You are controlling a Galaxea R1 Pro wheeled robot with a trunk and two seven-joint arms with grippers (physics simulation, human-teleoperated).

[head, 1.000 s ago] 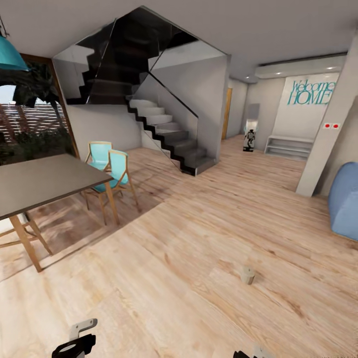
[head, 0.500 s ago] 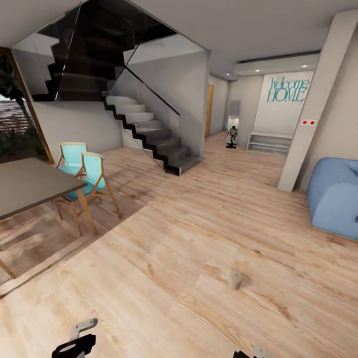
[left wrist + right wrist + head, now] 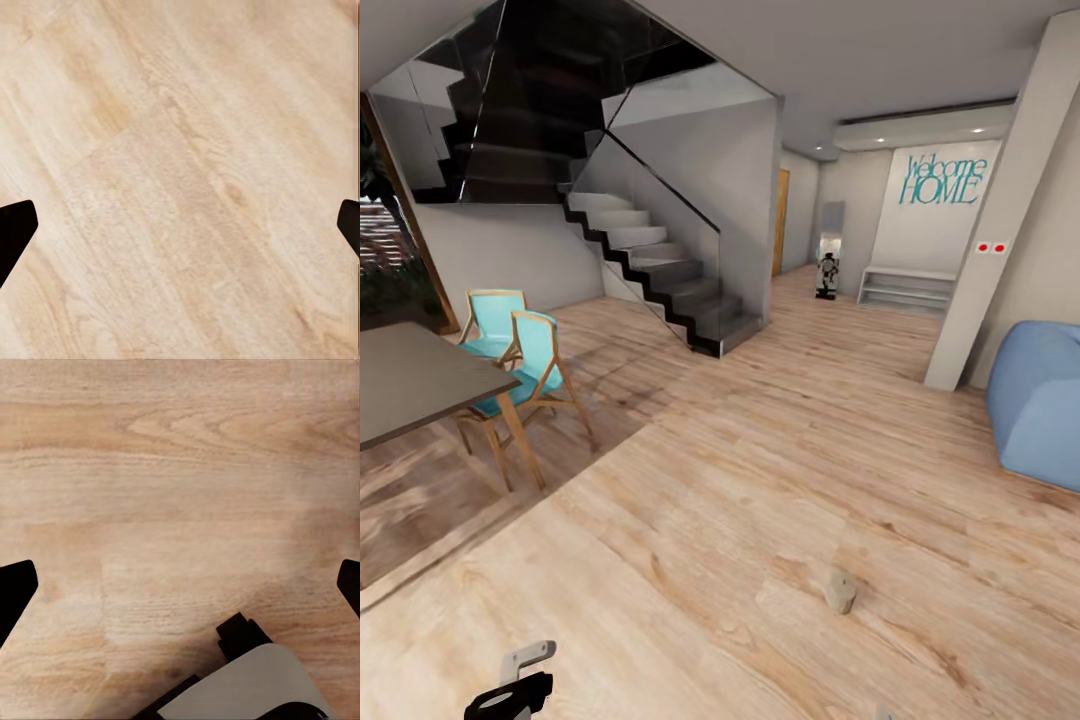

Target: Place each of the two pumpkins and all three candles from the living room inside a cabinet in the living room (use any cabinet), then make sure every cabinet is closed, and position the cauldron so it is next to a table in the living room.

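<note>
Head view: your one visible candle (image 3: 840, 590) lies tipped on the wooden floor (image 3: 760, 480), right of centre, well ahead of both arms; your left end effector (image 3: 510, 690) sits at the bottom edge, well apart from the candle and to its left; left wrist view shows its dark fingertips (image 3: 15, 232) spread wide over bare floor, holding nothing; right wrist view shows your right end effector (image 3: 180, 585) likewise spread wide and empty; a grey desk (image 3: 410, 380) with teal chairs (image 3: 525, 360) stands at far left.
</note>
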